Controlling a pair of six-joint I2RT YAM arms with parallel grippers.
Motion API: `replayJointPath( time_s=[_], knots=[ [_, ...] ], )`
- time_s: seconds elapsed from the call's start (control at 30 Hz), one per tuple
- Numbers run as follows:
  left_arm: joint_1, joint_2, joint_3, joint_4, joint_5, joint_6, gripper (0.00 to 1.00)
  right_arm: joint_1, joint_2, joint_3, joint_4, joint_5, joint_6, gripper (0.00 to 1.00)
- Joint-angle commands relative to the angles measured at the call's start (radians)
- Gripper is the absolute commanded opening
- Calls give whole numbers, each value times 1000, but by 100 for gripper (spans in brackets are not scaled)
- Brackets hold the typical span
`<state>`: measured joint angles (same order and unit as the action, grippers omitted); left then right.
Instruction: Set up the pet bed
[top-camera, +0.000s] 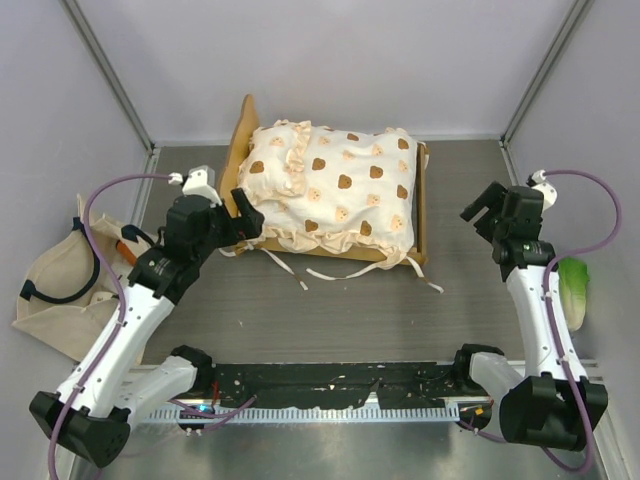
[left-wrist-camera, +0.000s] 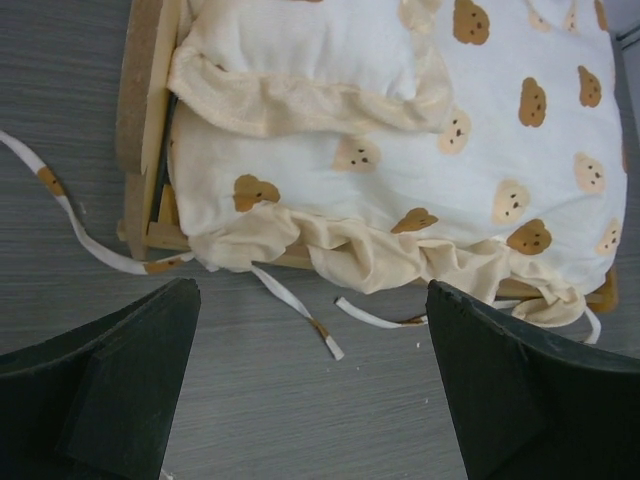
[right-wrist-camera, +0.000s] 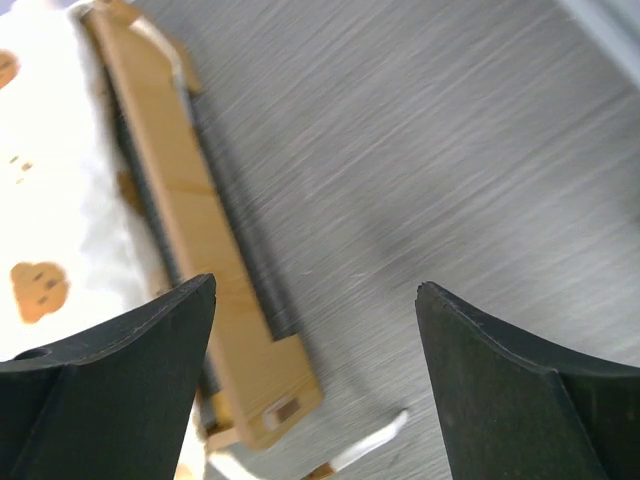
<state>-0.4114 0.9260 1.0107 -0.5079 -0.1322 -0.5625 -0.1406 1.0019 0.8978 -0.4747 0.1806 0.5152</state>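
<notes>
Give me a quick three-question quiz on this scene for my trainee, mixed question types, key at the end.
1. True or false: the cushion lies on the bed frame.
2. The lettuce toy lies: A) on the cushion; B) beside the right arm; C) under the bed frame.
3. What do the left end effector and the right end effector hold?
Key: 1 true; 2 B; 3 nothing, both are open.
</notes>
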Motion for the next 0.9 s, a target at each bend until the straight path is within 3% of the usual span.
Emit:
replayJointPath(
  time_s=[0.0,0.1,0.2,0.23,0.73,0.87],
  knots=[
    [-3,-24,-33,-6,-55,44,100,13,-17,-46,124,-328,6,84],
    [-1,-27,-53,-14,-44,42,100,105,-2,-56,183,-356,-9,83],
    [-3,-32,-75,-1,-27,33,99,278,59,-1,139,-218,-56,82],
    [-3,-32,-75,-6,-26,24,100,297,119,18,118,-107,-61,82],
    [-3,-84,-98,25,-17,23,100,322,317,33,128,-3,-176,56],
    [-1,-81,-119,45,-43,39,100,320,388,24,149,-18,-251,56]
  ],
)
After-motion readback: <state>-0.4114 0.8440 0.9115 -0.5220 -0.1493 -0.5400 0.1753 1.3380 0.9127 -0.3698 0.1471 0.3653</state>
